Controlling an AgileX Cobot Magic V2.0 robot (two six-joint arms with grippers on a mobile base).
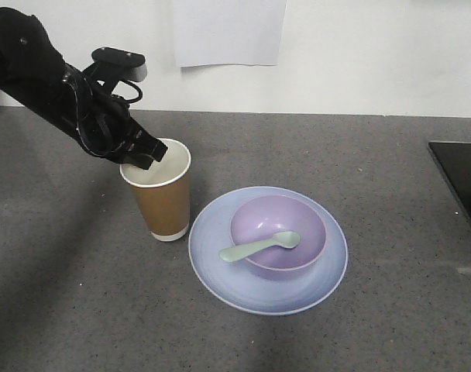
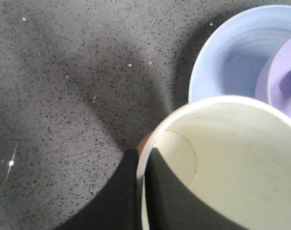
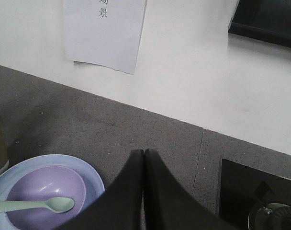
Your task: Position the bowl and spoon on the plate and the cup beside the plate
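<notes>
**Left gripper pinches cup rim beside the set plate**

Front view: a tall brown paper cup with a white rim (image 1: 163,200) is held just above the grey speckled counter (image 1: 80,310), just left of the round pale blue-lilac plastic plate (image 1: 220,263). The lavender-purple plastic bowl (image 1: 305,225) sits on the plate, with the pale mint-green plastic spoon (image 1: 259,248) resting in it. The black left gripper (image 1: 142,155) is clamped on the cup's rim.

Left wrist view: one finger (image 2: 114,196) sits outside the cup wall and one inside.

Right wrist view: the black right gripper (image 3: 144,158) has its fingers pressed together, holding nothing. A white paper sheet (image 3: 105,33) on the wall bears the character "景"; the character above it is cut off.
</notes>
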